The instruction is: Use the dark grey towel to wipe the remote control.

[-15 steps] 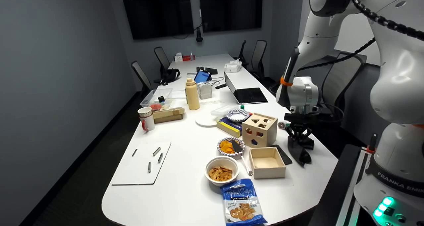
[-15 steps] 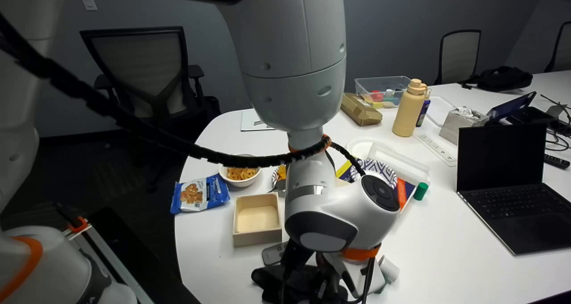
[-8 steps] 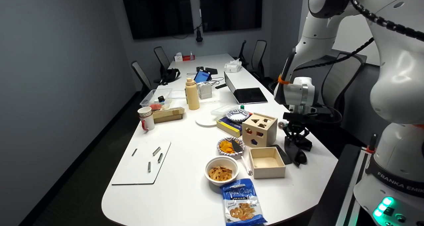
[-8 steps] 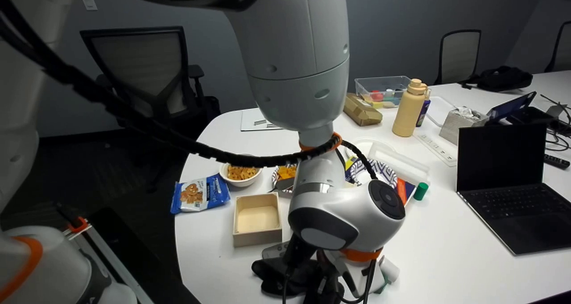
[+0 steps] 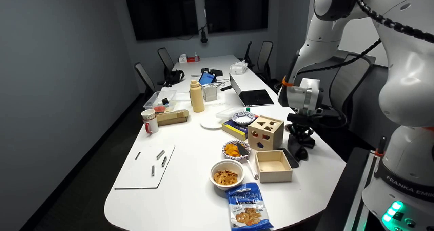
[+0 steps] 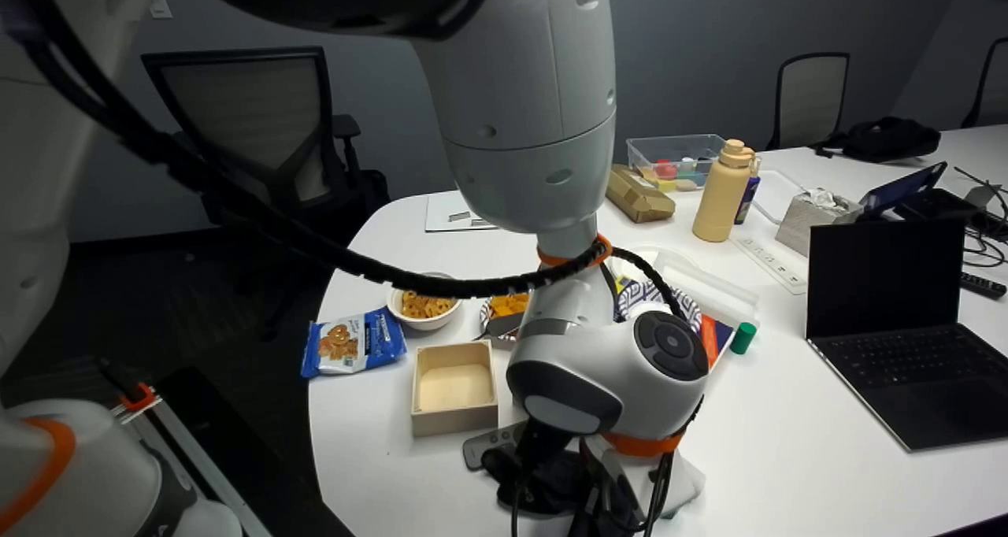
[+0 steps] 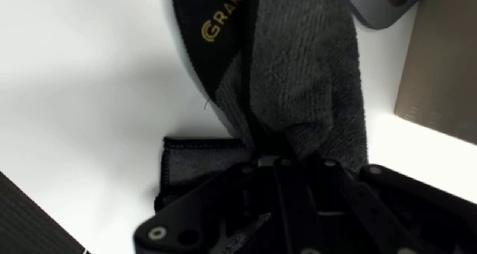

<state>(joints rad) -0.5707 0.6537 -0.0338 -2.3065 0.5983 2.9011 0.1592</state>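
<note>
The gripper [image 7: 292, 160] pinches the dark grey towel [image 7: 298, 79]; a shallow wooden box [image 5: 276, 176] and a shape-sorting cube [image 5: 268, 132] crowd the remote control [image 6: 490, 444].

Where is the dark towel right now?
In the wrist view, the towel is pinched in the gripper near the middle, with the remote control by the towel's upper right edge.

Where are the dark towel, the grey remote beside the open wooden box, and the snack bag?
Dark towel [image 7: 296, 75]: in the wrist view, on its ribbed cloth.
Grey remote [image 6: 488, 440]: in an exterior view, on its buttoned face.
Snack bag [image 5: 249, 207]: in an exterior view, on its printed front.
</note>
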